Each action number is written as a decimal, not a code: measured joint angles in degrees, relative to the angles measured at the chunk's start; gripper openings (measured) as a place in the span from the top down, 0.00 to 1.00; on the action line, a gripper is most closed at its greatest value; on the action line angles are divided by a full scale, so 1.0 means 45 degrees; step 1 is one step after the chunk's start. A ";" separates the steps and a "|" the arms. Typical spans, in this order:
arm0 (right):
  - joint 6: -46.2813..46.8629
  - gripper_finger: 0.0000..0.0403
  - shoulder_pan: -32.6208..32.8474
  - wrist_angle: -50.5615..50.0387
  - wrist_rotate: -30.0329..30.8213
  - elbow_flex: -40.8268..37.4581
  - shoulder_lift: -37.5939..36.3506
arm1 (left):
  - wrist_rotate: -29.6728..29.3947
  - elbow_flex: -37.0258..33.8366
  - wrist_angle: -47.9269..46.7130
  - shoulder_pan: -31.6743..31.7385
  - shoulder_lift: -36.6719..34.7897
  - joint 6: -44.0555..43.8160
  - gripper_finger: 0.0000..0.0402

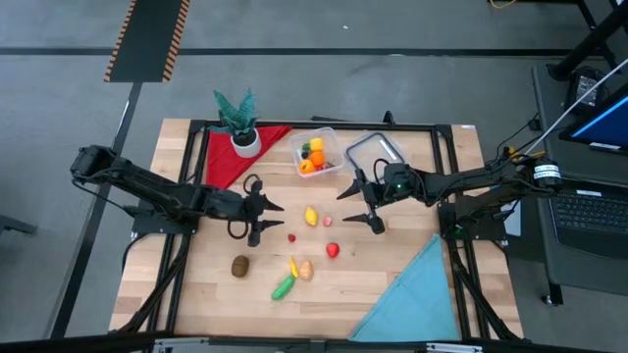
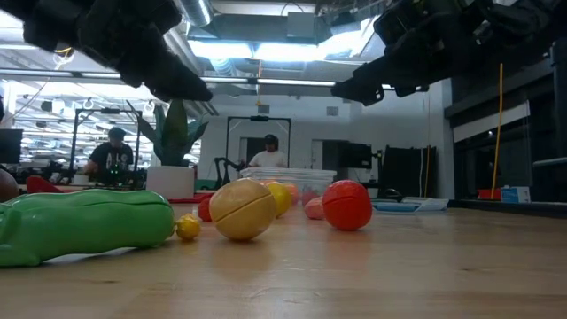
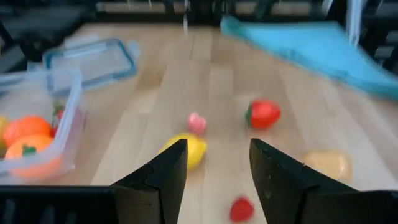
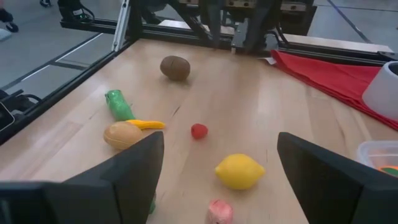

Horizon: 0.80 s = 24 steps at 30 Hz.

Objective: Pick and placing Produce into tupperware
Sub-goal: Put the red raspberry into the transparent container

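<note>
Left gripper (image 1: 277, 219) hovers at table centre-left, fingers parted, nothing between them. Right gripper (image 1: 361, 204) hovers at centre-right, jaws spread wide, empty. Both claws face each other across the loose produce.

Tupperware (image 1: 318, 155) sits at 12 o'clock from table centre, already holding orange, yellow and green pieces. Flat lid (image 1: 373, 150) with blue rim lies just beside it at its 3 o'clock.

Loose produce between the claws: lemon (image 1: 311, 216), small red piece (image 1: 291, 236) at its 7 o'clock, pink piece (image 1: 329, 222) at its 3 o'clock, red tomato (image 1: 333, 250) at its 5 o'clock. Further toward 6 o'clock: tan piece (image 1: 306, 269), yellow banana (image 1: 293, 267) touching it, green pickle (image 1: 283, 287). Brown kiwi (image 1: 240, 265) sits apart at 8 o'clock.

Clutter: potted plant (image 1: 238, 121) on red cloth (image 1: 224, 157) at 10 o'clock, blue cloth (image 1: 413, 294) at 5 o'clock. Nothing lies between the lemon and the tupperware.
</note>
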 joint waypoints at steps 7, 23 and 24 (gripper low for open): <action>0.0020 0.22 0.0000 -0.0015 0.0005 0.0000 0.0000 | -0.0315 0.1664 -0.2322 -0.0560 0.0555 -0.0598 0.60; 0.1334 0.22 0.0000 -0.0345 0.0008 0.0001 0.0010 | -0.0280 0.2135 -0.4346 -0.1454 0.2709 -0.2727 0.56; 0.1473 0.22 0.0000 -0.0343 0.0005 0.0000 0.0010 | -0.0274 0.2135 -0.4531 -0.1529 0.2726 -0.2823 0.56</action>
